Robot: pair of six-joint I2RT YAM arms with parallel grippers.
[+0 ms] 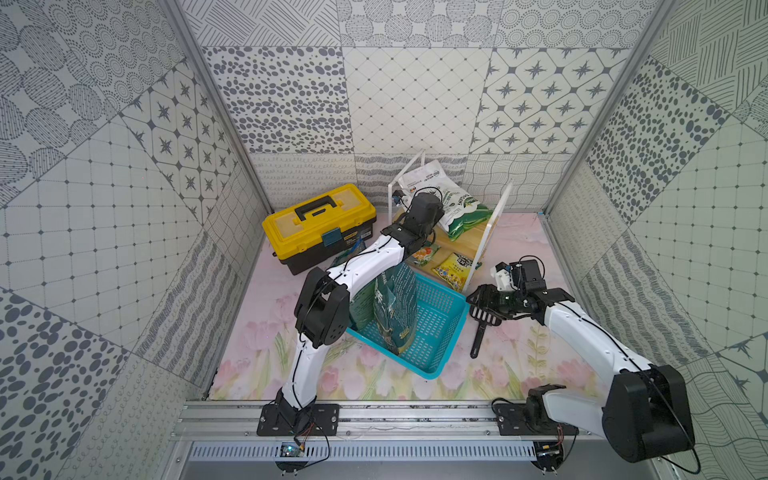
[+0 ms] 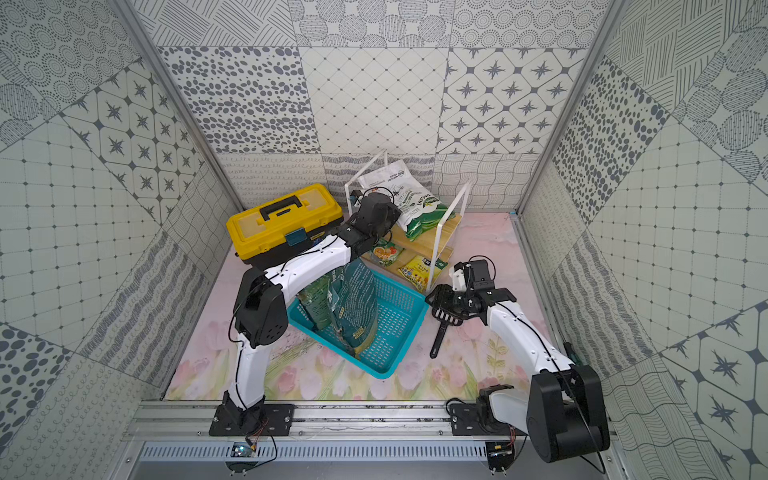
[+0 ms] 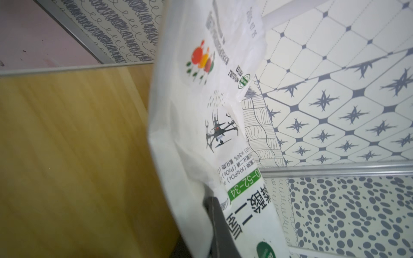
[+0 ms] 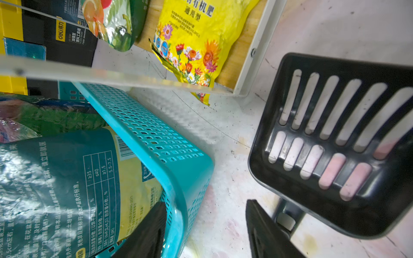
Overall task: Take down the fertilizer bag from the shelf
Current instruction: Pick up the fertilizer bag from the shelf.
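Left fingers [image 3: 218, 223] clamp shut on a thin edge of the white-and-green plastic fertilizer bag [image 1: 453, 203], which rests on the top board of the small 2-tier rack of light wooden planks and thin white side panels [image 3: 78, 145]. The pinch appears to take only film, so the loaded bag could slide free on the lift and drop toward the turquoise perforated plastic basket [image 1: 440, 324], below and on the near side of the fingers. Dragged sideways, the bag could snag a side panel and tip the light rack. Right fingers [image 4: 261, 232] stand wide and empty, with a black slotted plastic scoop [image 4: 380, 212] just beyond them on the desk.
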